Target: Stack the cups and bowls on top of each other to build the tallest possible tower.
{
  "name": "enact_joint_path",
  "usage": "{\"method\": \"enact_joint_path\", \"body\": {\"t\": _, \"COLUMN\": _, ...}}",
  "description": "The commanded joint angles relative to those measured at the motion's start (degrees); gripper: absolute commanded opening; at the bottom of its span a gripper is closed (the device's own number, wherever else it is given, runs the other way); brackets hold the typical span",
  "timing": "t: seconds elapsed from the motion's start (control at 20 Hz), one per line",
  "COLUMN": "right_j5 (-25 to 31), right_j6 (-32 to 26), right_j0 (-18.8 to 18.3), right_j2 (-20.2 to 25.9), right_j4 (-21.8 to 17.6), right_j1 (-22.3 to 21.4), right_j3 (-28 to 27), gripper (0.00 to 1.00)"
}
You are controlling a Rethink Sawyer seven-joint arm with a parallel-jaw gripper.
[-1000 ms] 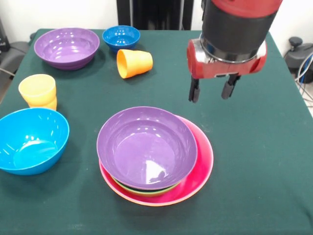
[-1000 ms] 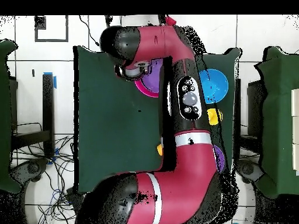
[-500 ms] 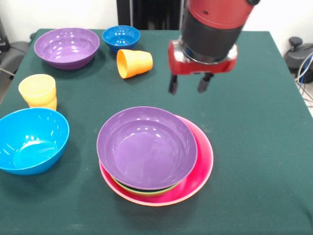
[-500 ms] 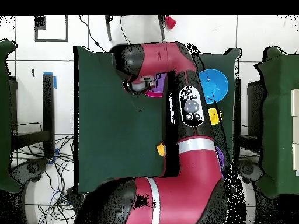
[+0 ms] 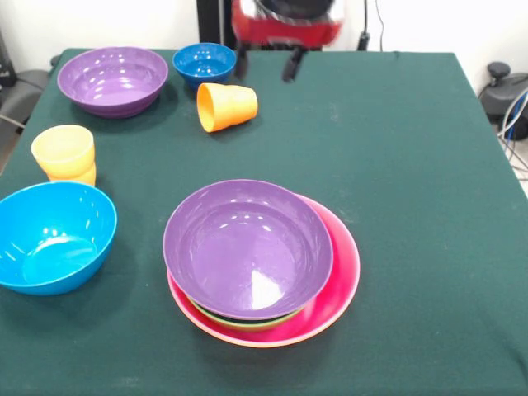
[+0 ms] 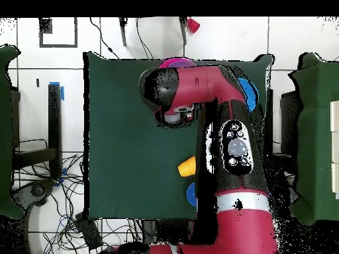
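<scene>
Clearly the tower [image 5: 262, 272] is only begun: a purple bowl [image 5: 247, 247] sits nested on a green one whose rim barely peeks out, both inside the large pink bowl [image 5: 345, 276] at the table's near middle. Everything else waits loose. Left of the tower stands the light blue bowl [image 5: 51, 235], with the yellow cup [image 5: 64, 153] just behind it. Farther back lie the orange cup [image 5: 226, 106] on its side, the small dark blue bowl [image 5: 204, 63] and the second purple bowl [image 5: 112, 79]. High over the table the gripper [image 5: 264, 64] hangs empty, jaws spread, so I judge most stacking is left.
</scene>
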Motion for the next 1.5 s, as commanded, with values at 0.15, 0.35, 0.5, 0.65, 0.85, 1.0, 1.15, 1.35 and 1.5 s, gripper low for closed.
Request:
{"method": "enact_joint_path", "body": {"t": 0.15, "right_j5": 9.5, "right_j6": -7.2, "right_j0": -3.5, "right_j2": 1.3, "right_j4": 2.5, "right_j1": -8.3, "right_j3": 3.4, "gripper": 1.00}}
{"method": "enact_joint_path", "body": {"t": 0.35, "right_j5": 6.1, "right_j6": -5.9, "right_j0": -4.1, "right_j2": 3.3, "right_j4": 2.1, "right_j1": -2.8, "right_j3": -0.1, "gripper": 1.00}}
{"method": "enact_joint_path", "body": {"t": 0.5, "right_j5": 3.1, "right_j6": -5.4, "right_j0": -4.6, "right_j2": 3.3, "right_j4": 2.4, "right_j1": -2.3, "right_j3": 0.8, "gripper": 1.00}}
{"method": "enact_joint_path", "body": {"t": 0.65, "right_j5": 5.3, "right_j6": -5.6, "right_j0": -4.1, "right_j2": 2.8, "right_j4": 1.1, "right_j1": -2.6, "right_j3": -1.1, "gripper": 1.00}}
{"method": "enact_joint_path", "body": {"t": 0.85, "right_j5": 5.4, "right_j6": -5.4, "right_j0": -3.7, "right_j2": 3.1, "right_j4": 1.6, "right_j1": -3.7, "right_j3": -0.9, "gripper": 1.00}}
{"method": "enact_joint_path", "body": {"t": 1.0, "right_j5": 6.3, "right_j6": -4.7, "right_j0": -3.3, "right_j2": 3.4, "right_j4": 2.1, "right_j1": -2.9, "right_j3": -1.5, "gripper": 1.00}}
{"method": "enact_joint_path", "body": {"t": 1.15, "right_j5": 4.8, "right_j6": -4.1, "right_j0": -3.3, "right_j2": 3.3, "right_j4": 2.1, "right_j1": -2.7, "right_j3": -0.8, "gripper": 1.00}}
{"method": "enact_joint_path", "body": {"t": 1.35, "right_j5": 7.5, "right_j6": -3.9, "right_j0": -3.4, "right_j2": 3.9, "right_j4": 3.4, "right_j1": -2.0, "right_j3": -2.1, "gripper": 1.00}}
{"method": "enact_joint_path", "body": {"t": 1.5, "right_j5": 6.8, "right_j6": -4.6, "right_j0": -4.0, "right_j2": 3.4, "right_j4": 3.7, "right_j1": -4.5, "right_j3": 0.6, "gripper": 1.00}}
